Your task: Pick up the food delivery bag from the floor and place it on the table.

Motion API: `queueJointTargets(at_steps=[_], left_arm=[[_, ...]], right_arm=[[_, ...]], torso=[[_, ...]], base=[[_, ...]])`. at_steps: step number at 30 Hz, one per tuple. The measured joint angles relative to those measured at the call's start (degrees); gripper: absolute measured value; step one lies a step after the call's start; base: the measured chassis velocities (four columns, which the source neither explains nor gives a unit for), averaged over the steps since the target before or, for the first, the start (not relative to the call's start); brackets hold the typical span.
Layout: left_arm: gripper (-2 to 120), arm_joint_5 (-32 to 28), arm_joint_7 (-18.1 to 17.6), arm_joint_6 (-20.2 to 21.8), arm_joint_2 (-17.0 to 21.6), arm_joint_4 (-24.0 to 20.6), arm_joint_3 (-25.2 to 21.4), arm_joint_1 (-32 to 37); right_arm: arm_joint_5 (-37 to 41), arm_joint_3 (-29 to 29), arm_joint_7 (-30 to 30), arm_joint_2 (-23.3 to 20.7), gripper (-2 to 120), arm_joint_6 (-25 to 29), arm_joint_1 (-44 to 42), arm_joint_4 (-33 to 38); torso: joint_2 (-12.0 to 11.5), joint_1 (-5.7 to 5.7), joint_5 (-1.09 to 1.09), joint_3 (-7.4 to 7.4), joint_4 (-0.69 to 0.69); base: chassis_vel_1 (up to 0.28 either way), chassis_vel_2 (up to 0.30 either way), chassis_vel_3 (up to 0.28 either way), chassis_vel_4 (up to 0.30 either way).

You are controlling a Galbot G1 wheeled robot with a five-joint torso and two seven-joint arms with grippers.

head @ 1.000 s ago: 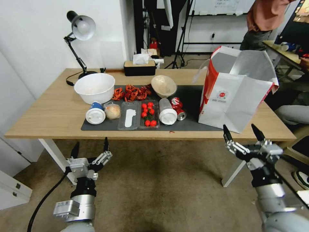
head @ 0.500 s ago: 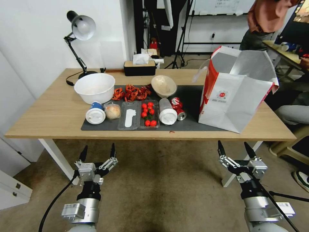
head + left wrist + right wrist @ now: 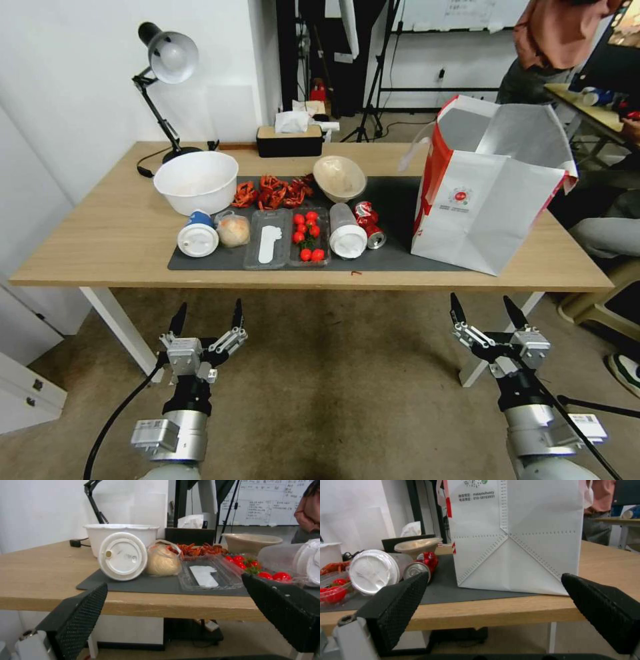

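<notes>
The food delivery bag (image 3: 490, 187), white with a red side panel and foil lining, stands upright on the right part of the table (image 3: 100, 240), partly on the dark grey mat (image 3: 400, 207). Its white front (image 3: 520, 542) rises beyond the table's front edge in the right wrist view. My right gripper (image 3: 486, 311) hangs open and empty above the floor (image 3: 333, 387), below the bag. Over the floor under the table's left half, my left gripper (image 3: 207, 317) is open and empty too.
On the mat lie a white bowl (image 3: 196, 181), lidded cups (image 3: 197, 235), crayfish (image 3: 273, 191), a tomato tray (image 3: 307, 237), a tan bowl (image 3: 339, 177) and cans (image 3: 368, 223). A desk lamp (image 3: 167, 80) and tissue box (image 3: 290, 137) stand behind. White table legs (image 3: 117, 327) flank the floor space.
Both arms have drawn down and back from the table edge; the right gripper dropped away from the bag's front. The bag stays put.
</notes>
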Motion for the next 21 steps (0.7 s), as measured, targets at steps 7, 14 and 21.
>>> queueJointTargets(at_steps=[7, 14, 21], left_arm=[[100, 0.0, 0.0, 0.0, 0.0, 0.0, 0.0, 0.0], [100, 0.0, 0.0, 0.1, 0.0, 0.0, 0.0, 0.0], [100, 0.0, -0.1, 0.1, 0.0, -0.1, 0.0, 0.0]], right_arm=[[0.0, 0.0, 0.0, 0.0, 100, 0.0, 0.0, 0.0], [0.1, 0.0, 0.0, -0.1, 100, 0.0, 0.0, 0.1], [0.1, 0.1, 0.0, -0.1, 100, 0.0, 0.0, 0.1]], torso=[[0.0, 0.0, 0.0, 0.0, 0.0], [0.0, 0.0, 0.0, 0.0, 0.0], [0.0, 0.0, 0.0, 0.0, 0.0]], base=[[0.0, 0.0, 0.0, 0.0], [0.0, 0.0, 0.0, 0.0], [0.0, 0.0, 0.0, 0.0]])
